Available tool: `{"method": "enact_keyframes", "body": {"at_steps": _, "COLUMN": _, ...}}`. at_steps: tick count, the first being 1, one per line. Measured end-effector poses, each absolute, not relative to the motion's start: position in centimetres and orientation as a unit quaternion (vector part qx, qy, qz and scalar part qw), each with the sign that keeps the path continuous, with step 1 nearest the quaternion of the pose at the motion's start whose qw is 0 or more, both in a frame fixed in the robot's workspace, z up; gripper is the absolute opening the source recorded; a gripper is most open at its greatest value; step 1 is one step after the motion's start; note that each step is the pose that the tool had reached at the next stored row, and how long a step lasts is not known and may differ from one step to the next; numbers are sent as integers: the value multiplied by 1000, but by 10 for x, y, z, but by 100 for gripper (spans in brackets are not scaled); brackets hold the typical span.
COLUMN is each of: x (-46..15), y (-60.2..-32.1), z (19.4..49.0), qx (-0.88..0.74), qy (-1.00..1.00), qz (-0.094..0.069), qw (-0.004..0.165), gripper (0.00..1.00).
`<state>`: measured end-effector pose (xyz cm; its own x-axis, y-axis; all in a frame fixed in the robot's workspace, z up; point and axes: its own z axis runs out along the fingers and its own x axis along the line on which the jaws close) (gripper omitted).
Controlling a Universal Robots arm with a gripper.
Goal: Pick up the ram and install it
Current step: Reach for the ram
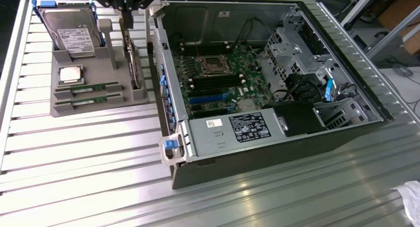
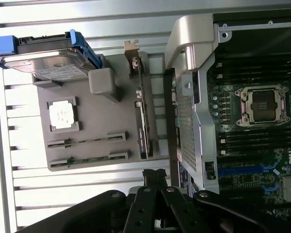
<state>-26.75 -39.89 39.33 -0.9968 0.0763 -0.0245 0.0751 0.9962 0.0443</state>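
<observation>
Two green ram sticks lie on edge in slots of the grey parts tray, one just behind the other; the wrist view shows them too. My gripper hangs high above the tray's far end, close to the open computer case. Its fingertips are shut together and hold nothing. It stands well apart from both sticks. Long dark memory slots run beside the processor socket on the motherboard.
The tray also carries a silver hard drive with blue rails, a square silver processor chip and an expansion card standing on edge. Drive cages and cables and the power supply crowd the case. The ribbed metal table surrounds everything.
</observation>
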Motion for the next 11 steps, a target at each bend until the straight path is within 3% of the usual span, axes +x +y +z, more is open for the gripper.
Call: {"method": "enact_keyframes", "body": {"at_steps": 11, "x": -273, "y": -399, "z": 393, "qx": 38, "qy": 999, "qz": 22, "qw": 13, "gripper": 11}}
